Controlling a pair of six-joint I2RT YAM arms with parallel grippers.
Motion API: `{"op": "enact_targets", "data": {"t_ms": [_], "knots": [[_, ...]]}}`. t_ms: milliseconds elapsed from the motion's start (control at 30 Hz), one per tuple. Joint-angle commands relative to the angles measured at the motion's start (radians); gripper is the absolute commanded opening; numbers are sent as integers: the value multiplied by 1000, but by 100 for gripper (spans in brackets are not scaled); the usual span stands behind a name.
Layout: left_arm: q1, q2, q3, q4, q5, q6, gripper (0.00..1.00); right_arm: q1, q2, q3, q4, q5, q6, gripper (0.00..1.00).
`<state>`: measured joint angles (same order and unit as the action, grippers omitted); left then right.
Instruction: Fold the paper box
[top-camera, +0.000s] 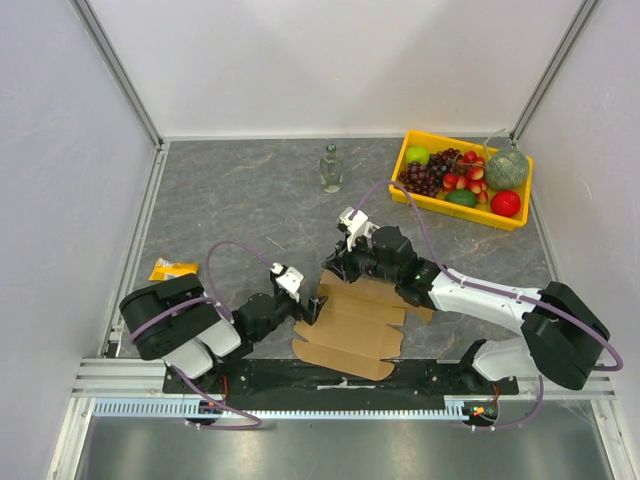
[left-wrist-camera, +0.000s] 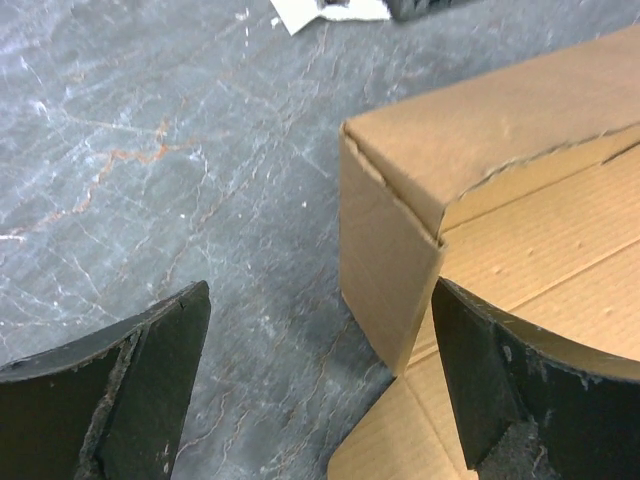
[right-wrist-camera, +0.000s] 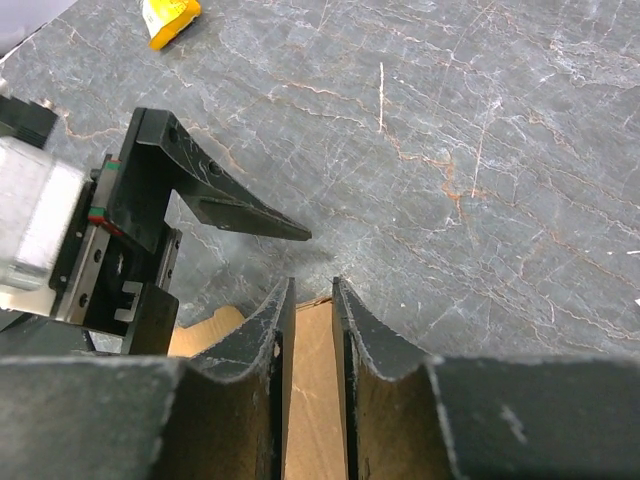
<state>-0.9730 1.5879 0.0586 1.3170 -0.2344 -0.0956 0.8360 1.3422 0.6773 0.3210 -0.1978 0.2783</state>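
Observation:
The paper box (top-camera: 350, 325) is a brown corrugated sheet lying mostly flat at the near middle of the table. One edge flap is raised. My left gripper (top-camera: 312, 308) is open at the sheet's left edge. In the left wrist view its fingers (left-wrist-camera: 150, 380) straddle the upright folded corner of the box (left-wrist-camera: 390, 250) without touching it. My right gripper (top-camera: 330, 265) is at the sheet's far left corner. In the right wrist view it (right-wrist-camera: 312, 285) is shut on the raised cardboard flap (right-wrist-camera: 312, 380). One left finger (right-wrist-camera: 230, 205) shows just beyond it.
A yellow tray (top-camera: 440, 206) of fruit stands at the back right. A clear glass bottle (top-camera: 331, 168) stands at the back middle. A yellow packet (top-camera: 172, 268) lies at the left, also in the right wrist view (right-wrist-camera: 170, 20). White walls enclose the table.

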Motion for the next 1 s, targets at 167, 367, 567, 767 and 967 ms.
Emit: {"op": "enact_targets", "data": {"t_ms": [167, 367, 567, 767, 967], "knots": [[-6, -155, -28, 124, 16, -16, 98, 6, -14, -16, 26, -46, 9, 23], [-4, -294, -5, -149, 73, -3, 98, 6, -20, -27, 27, -41, 12, 23], [-6, -452, -26, -334, 49, -21, 98, 9, -18, -44, 41, -49, 24, 20], [-4, -629, -34, -493, 102, -35, 99, 25, -18, -50, 41, -51, 27, 17], [-6, -833, -57, -607, 107, -75, 98, 38, -21, -67, 41, -46, 27, 16]]}}
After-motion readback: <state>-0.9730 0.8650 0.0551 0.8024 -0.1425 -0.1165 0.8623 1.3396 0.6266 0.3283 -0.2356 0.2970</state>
